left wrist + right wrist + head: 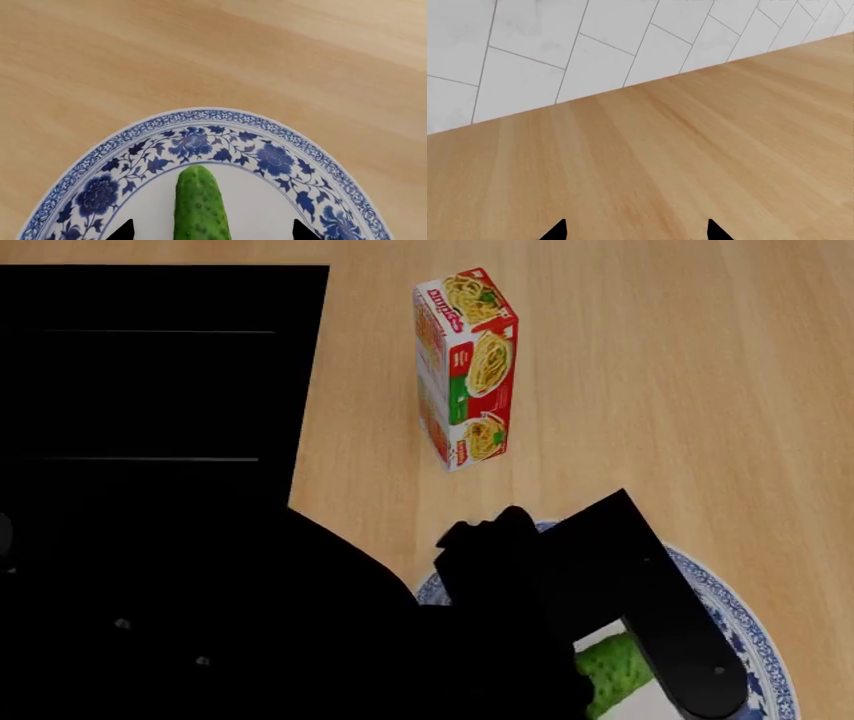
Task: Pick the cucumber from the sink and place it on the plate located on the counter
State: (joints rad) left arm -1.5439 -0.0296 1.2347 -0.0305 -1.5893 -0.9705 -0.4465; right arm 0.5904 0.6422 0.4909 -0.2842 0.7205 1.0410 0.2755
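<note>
Left claw (212, 231) straddles cucumber (200, 205) lengthwise on plate (200, 125).

Left arm: black, reaches forward and to the right in the head view.
Left gripper (213, 231): jaws apart, only the two dark tips show, one on each side.
Right gripper (636, 231): jaws apart, nothing between the two tips.

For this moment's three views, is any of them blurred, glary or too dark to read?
Left wrist view: sharp, evenly lit, no glare; cucumber and plate pattern crisp. Head view: sharp noodle box, but the sink and left arm render near-solid black, losing detail. Right wrist view: clean, flat light on counter and tiled wall; no hard shadows.
</note>
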